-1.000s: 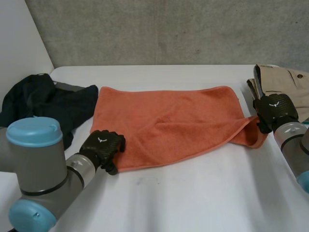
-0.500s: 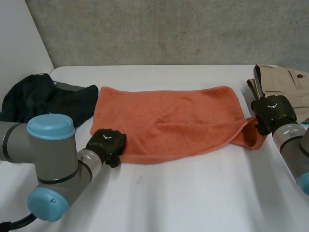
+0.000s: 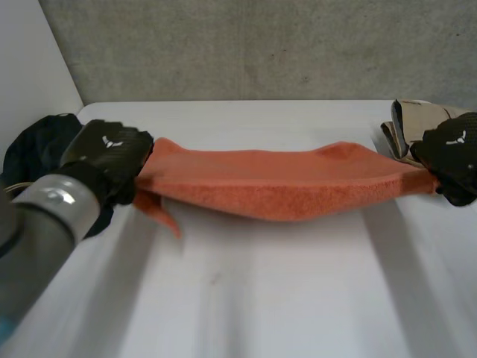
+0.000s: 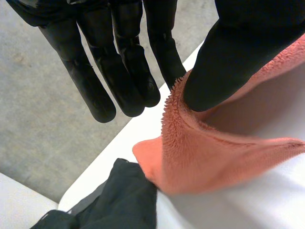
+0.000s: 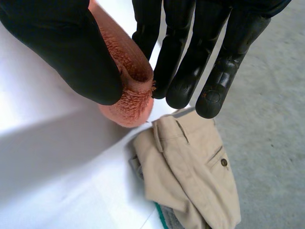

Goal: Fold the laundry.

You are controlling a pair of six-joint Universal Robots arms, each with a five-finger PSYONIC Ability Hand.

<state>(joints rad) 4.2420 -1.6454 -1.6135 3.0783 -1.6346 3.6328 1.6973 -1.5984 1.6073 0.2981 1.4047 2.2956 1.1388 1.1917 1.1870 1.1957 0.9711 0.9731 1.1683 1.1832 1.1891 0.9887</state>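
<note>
An orange towel (image 3: 276,183) hangs stretched above the white table (image 3: 298,298) between my two hands, sagging a little in the middle. My left hand (image 3: 108,153) pinches its left end; in the left wrist view the thumb (image 4: 233,57) presses the orange towel (image 4: 200,152) against the straight fingers (image 4: 124,71). My right hand (image 3: 451,153) grips the right end; the right wrist view has the towel's corner (image 5: 131,90) squeezed between thumb (image 5: 71,52) and fingers (image 5: 190,62). A loose corner of the towel dangles under the left hand.
A dark garment (image 3: 37,153) lies heaped at the table's left edge, below my left hand, and is also seen as dark cloth (image 4: 119,200). Folded beige trousers (image 3: 414,123) sit at the right edge, under my right hand as beige trousers (image 5: 190,167).
My left hand closed on the towel's near left corner. Both hands then rose and moved back, lifting the flat towel off the table into a taut hanging band.
</note>
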